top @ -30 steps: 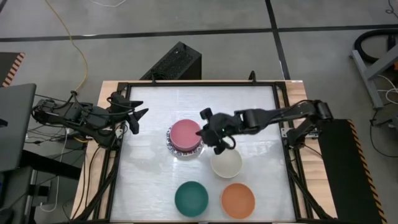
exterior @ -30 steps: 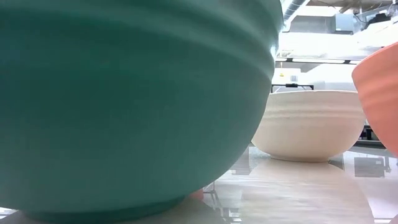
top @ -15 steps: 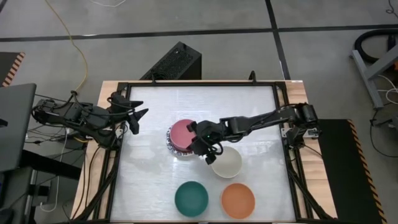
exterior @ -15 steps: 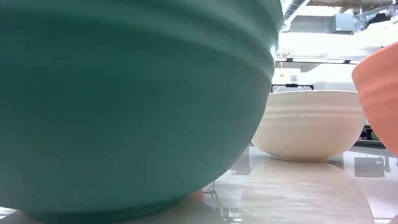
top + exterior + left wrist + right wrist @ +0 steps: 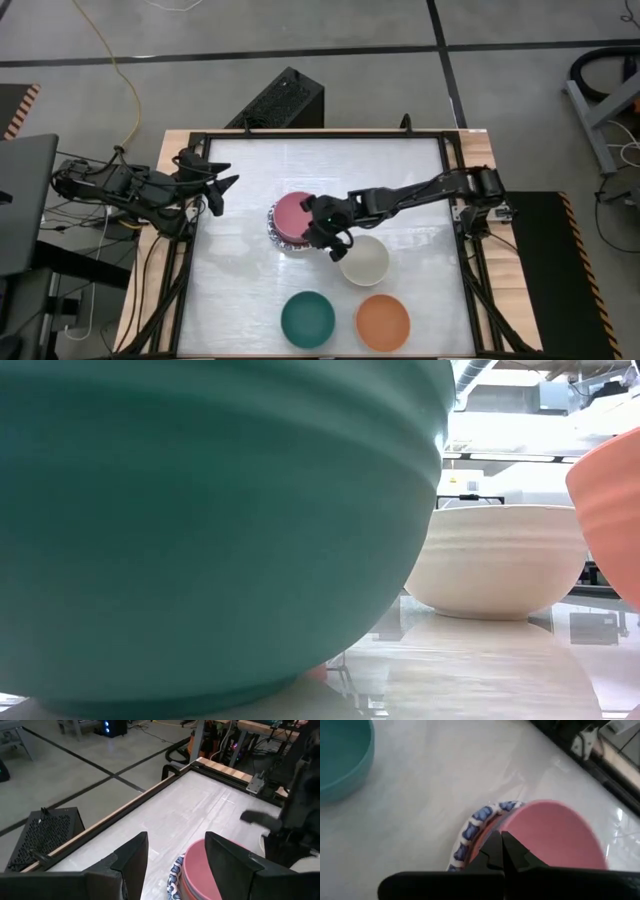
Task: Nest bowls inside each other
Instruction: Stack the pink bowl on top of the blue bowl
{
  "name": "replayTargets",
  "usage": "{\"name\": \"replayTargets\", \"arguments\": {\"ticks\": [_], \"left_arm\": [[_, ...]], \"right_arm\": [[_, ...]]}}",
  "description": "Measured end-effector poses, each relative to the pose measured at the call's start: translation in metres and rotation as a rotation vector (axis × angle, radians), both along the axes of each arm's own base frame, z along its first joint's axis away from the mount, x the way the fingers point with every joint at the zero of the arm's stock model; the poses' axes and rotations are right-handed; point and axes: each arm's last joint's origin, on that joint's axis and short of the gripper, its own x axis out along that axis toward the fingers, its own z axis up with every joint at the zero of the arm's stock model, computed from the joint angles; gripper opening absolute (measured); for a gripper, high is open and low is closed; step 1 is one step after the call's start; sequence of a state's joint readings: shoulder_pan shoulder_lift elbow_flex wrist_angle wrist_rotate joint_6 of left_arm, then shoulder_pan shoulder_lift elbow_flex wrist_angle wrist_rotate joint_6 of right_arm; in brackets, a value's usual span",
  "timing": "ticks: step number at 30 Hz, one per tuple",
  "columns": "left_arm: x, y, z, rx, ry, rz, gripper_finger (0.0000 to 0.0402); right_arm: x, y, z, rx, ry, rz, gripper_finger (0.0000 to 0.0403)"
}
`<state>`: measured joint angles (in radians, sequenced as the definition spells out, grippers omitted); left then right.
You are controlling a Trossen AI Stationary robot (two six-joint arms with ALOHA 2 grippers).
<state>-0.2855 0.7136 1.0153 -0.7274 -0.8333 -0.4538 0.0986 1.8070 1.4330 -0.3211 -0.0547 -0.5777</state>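
Observation:
A pink bowl (image 5: 294, 214) sits nested in a stack whose bottom bowl has a blue-patterned rim (image 5: 470, 831), at the table's middle. A cream bowl (image 5: 364, 261), a green bowl (image 5: 307, 317) and an orange bowl (image 5: 383, 322) stand apart nearer the front edge. My right gripper (image 5: 502, 840) is shut, its tips at the stack's near right rim. My left gripper (image 5: 175, 862) hangs open at the table's left edge, pointing toward the stack. My right gripper has its shut fingertips (image 5: 496, 842) at the pink bowl's outer wall (image 5: 492, 831), just above the blue-patterned rim, coming slanting down from the table's right. Whether the tips touch the bowl I cannot tell. The stack rests on the table.
The low view shows the green bowl (image 5: 210, 520) close up, the cream bowl (image 5: 500, 560) behind it and the orange bowl (image 5: 610, 510) at the right. A black frame (image 5: 452, 180) rims the table. Bare table lies at the far side and the left.
My right gripper has gone down and toward the table's left, from between the pink and cream bowls to the stack's near right rim, tipping further downward and staying shut. The bowls have kept their places.

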Motion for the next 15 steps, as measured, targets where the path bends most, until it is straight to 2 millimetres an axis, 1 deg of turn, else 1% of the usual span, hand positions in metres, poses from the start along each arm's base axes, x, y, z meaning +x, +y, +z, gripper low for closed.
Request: {"name": "replayTargets", "arguments": {"ticks": [3, 6, 12, 15], "left_arm": [[0.0001, -0.0001, -0.0001, -0.003, -0.001, 0.000, 0.0185], [0.0002, -0.0003, -0.0002, -0.008, -0.001, -0.008, 0.0185], [0.0003, -0.0003, -0.0001, -0.008, -0.001, -0.010, 0.0185], [0.0002, -0.0003, -0.0002, -0.007, 0.000, -0.010, 0.0185]], "right_arm": [[0.0026, 0.0011, -0.0055, -0.001, 0.012, 0.001, 0.0001], [0.0036, 0.0017, -0.0039, -0.004, -0.007, 0.000, 0.0001], [0.0033, -0.0061, -0.0032, -0.025, -0.004, -0.038, 0.0001], [0.0032, -0.0053, -0.0033, -0.020, -0.002, -0.040, 0.0001]]}}
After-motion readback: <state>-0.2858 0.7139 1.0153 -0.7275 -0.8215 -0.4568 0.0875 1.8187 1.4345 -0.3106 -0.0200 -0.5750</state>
